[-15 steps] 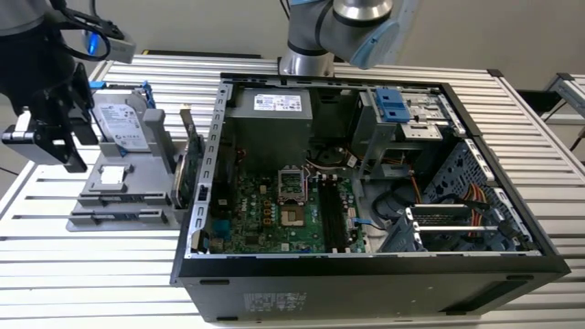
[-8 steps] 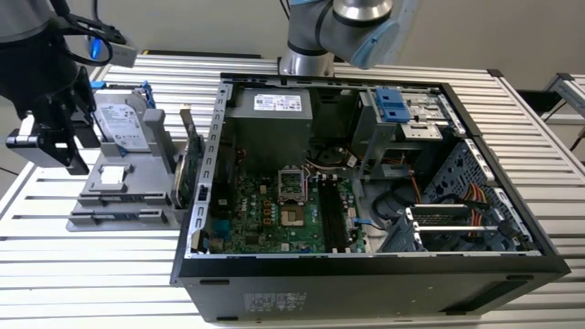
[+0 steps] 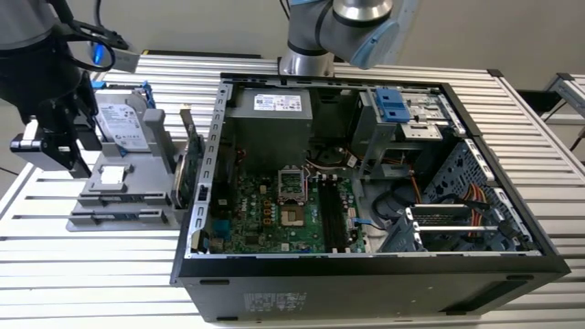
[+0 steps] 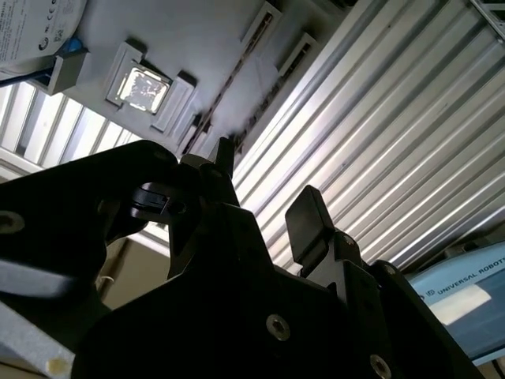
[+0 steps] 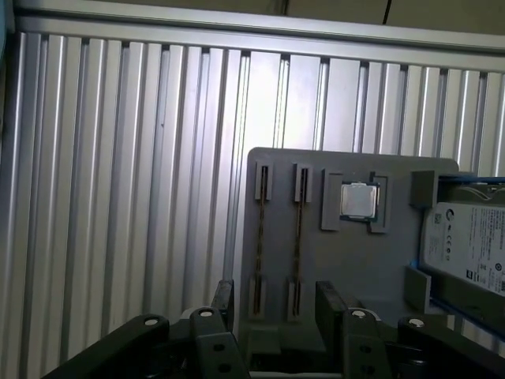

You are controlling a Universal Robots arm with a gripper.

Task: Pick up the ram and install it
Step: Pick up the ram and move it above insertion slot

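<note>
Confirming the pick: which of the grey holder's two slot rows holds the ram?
Both: a thin dark ram stick spans each row.

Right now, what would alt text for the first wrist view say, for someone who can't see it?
The robot's open gripper faces a grey holder on a ribbed metal table. In the holder, two thin sticks on edge in slots look like ram; near them sit a square processor chip and a hard drive.
</note>
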